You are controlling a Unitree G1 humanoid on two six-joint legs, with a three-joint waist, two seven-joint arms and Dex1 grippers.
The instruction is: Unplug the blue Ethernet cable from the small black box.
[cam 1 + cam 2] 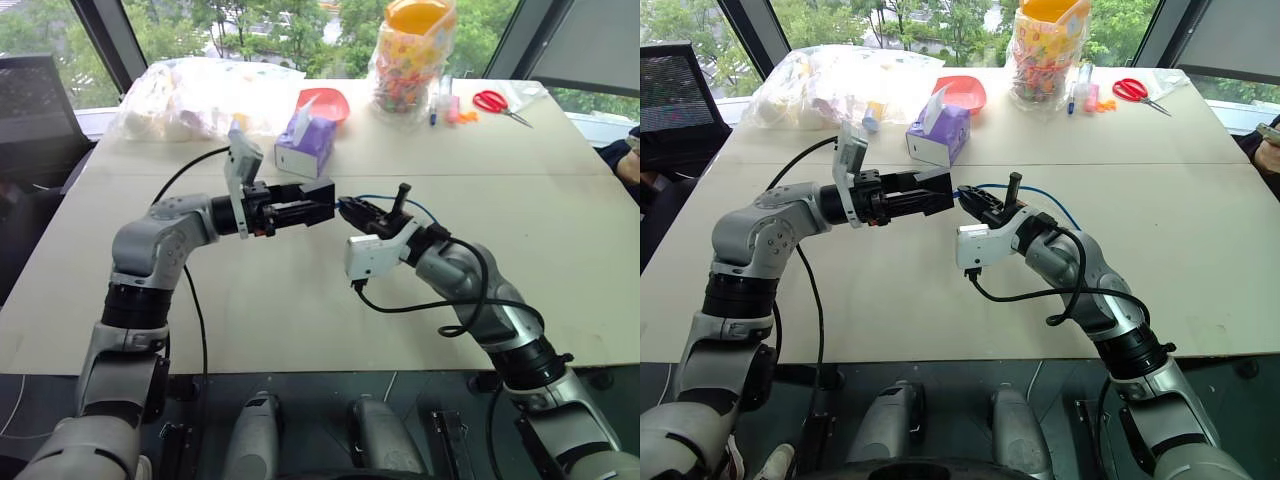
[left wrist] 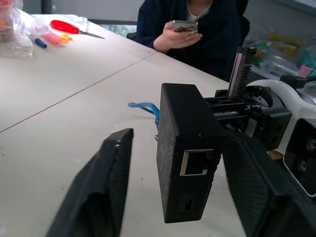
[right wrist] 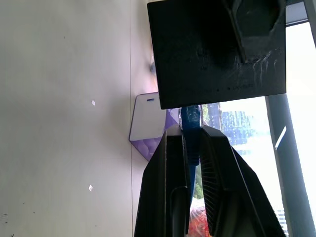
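Table: wide pale matte tabletop (image 1: 300,310) lay under everything; the work was held in the air above its middle.
Left gripper: black two-fingered left gripper (image 1: 318,203) reached level toward the box; fingers (image 2: 101,187) were spread either side of the box with a gap on at least one side, so no firm clamp could be told yet.
Right gripper: black two-fingered right gripper (image 3: 191,143) met the box from the opposite side; fingers were pressed together, pinching the blue cord just beside the box.
Box: small matte black squarish plastic box (image 2: 185,148) hung between the two grippers, clear of the tabletop; one empty port faced the left wrist camera.
Cable: thin bright blue Ethernet cable (image 3: 190,118) was still seated in the box face nearest the right gripper, then looped away behind that gripper.
Done, as judged: both ends were approached and the cord was gripped.
Left, as judged: closing firmly on the box, then pulling plug and box apart.
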